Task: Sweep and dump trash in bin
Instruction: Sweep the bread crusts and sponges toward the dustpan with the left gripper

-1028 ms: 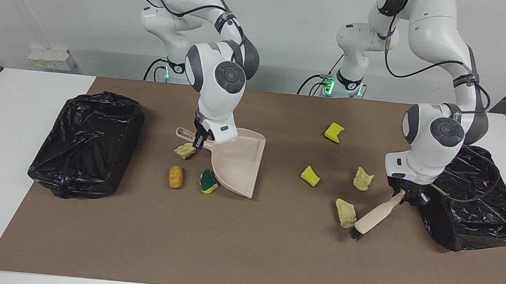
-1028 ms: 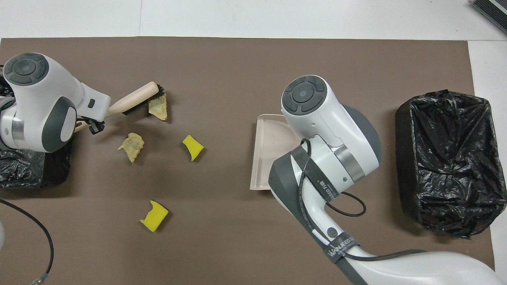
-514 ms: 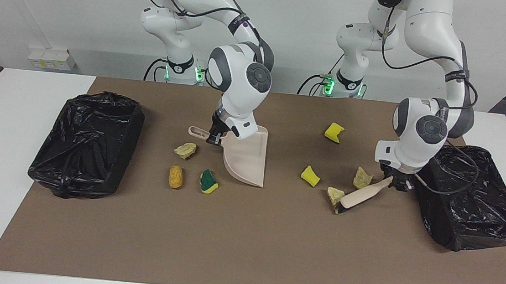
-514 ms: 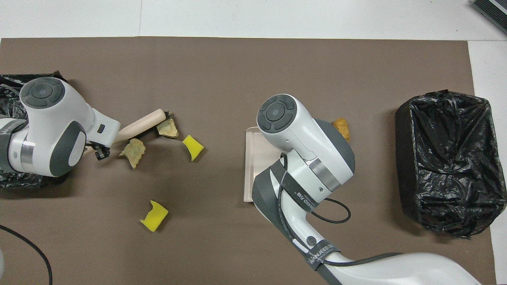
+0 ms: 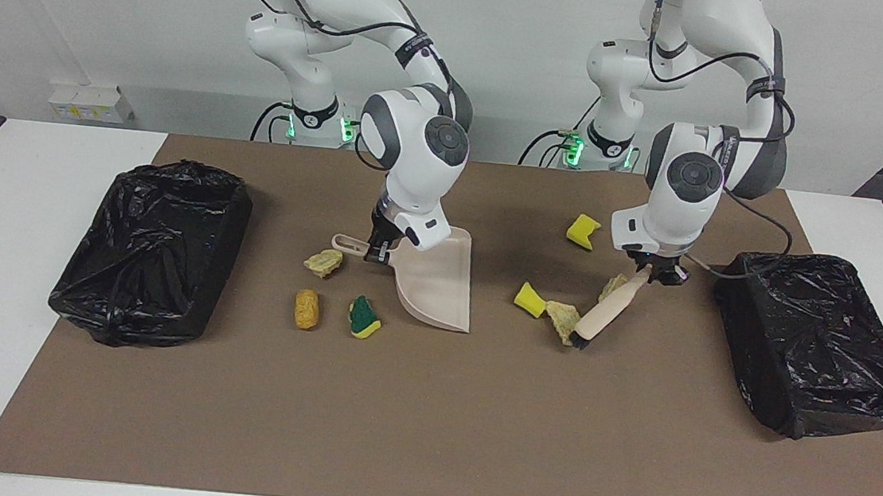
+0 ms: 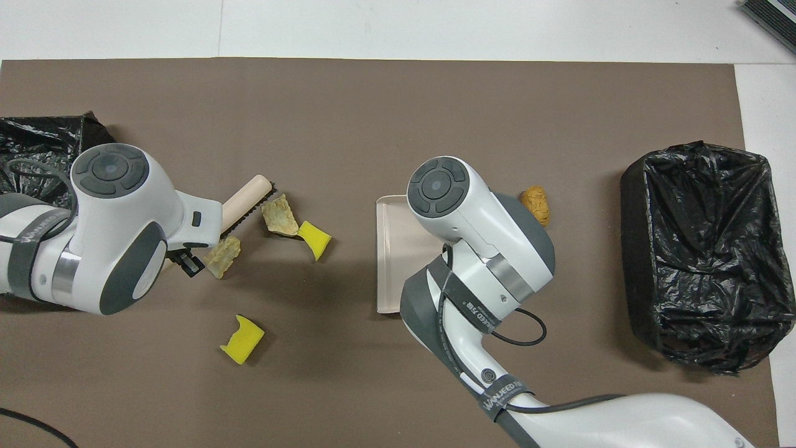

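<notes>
facing view: left gripper [image 5: 652, 275] pinching brush [image 5: 605, 313] handle, right-centre; bristles against tan lump [image 5: 562, 320] touching yellow sponge chunk [image 5: 530, 300]. dustpan [image 5: 435, 283] mouth faces them from frame centre, held by clamped right gripper [image 5: 375, 252]. brush axis slants toward bottom-left.

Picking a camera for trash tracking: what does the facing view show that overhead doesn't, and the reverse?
Facing only: the green-and-yellow sponge and a tan lump by the dustpan handle, hidden overhead under the right arm; the right gripper shut on that handle; the left gripper shut on the brush.
Both: the brush bristles against a tan lump, dustpan, orange-brown lump, two yellow chunks, both bins.
</notes>
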